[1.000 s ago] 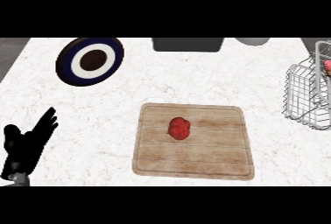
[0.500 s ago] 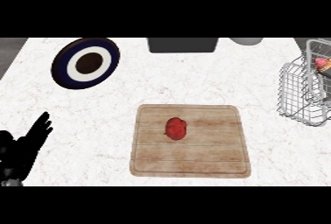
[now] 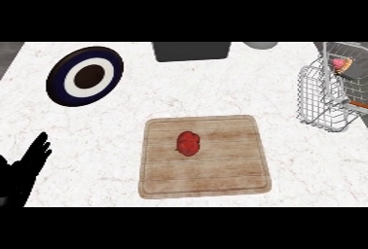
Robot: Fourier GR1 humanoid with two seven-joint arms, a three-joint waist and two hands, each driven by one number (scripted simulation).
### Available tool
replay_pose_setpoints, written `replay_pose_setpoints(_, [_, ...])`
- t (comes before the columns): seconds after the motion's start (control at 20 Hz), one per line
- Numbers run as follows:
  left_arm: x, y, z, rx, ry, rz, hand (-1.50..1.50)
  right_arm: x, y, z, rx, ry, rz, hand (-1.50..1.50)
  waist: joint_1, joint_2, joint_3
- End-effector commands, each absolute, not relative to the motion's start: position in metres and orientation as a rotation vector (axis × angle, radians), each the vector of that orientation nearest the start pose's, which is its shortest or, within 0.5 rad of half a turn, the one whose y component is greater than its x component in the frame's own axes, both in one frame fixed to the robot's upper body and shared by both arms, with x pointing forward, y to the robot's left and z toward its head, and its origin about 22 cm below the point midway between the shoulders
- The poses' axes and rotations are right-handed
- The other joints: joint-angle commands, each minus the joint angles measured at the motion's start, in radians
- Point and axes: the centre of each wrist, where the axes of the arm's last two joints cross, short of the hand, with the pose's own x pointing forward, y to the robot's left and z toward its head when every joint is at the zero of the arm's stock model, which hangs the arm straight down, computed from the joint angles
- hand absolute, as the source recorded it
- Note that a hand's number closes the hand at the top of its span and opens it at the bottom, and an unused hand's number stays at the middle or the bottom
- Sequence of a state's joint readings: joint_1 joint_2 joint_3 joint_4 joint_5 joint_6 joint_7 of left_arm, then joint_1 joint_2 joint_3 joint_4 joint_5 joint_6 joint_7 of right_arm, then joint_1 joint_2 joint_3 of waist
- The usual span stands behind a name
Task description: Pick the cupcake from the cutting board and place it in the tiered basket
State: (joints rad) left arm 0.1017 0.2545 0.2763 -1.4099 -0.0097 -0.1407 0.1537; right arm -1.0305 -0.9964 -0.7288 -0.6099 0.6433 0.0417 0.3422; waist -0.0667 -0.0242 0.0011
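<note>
Head view, looking steeply down on the white marbled counter (image 3: 215,97). A small red cupcake (image 3: 189,143) lay near the middle of the rectangular light-wood cutting board (image 3: 206,155), slightly above and left of the board's centre, touched by neither hand. The silver wire tiered basket (image 3: 332,92) stood at the right edge, well apart from the board; a pink-and-red item (image 3: 340,64) sat in its upper tier, too small to identify. A round plate with dark blue, white and brown rings (image 3: 84,76) lay at upper left, and a dark grey rectangular container (image 3: 192,50) at the top edge. The black left hand (image 3: 25,170) rested at the lower left edge, fingers straight, slightly spread and pointing up, holding nothing.
</note>
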Motion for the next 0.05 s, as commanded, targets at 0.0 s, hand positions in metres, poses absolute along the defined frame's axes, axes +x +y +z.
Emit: replay_pose_setpoints(0.0, [0.1909, 0.3771, -0.0290, 0.327, -1.154, 0.005, 0.00, 0.2879, -0.5582, 0.2886, -1.024, -1.341, -0.326, -1.50, -0.014, 0.000, 0.000])
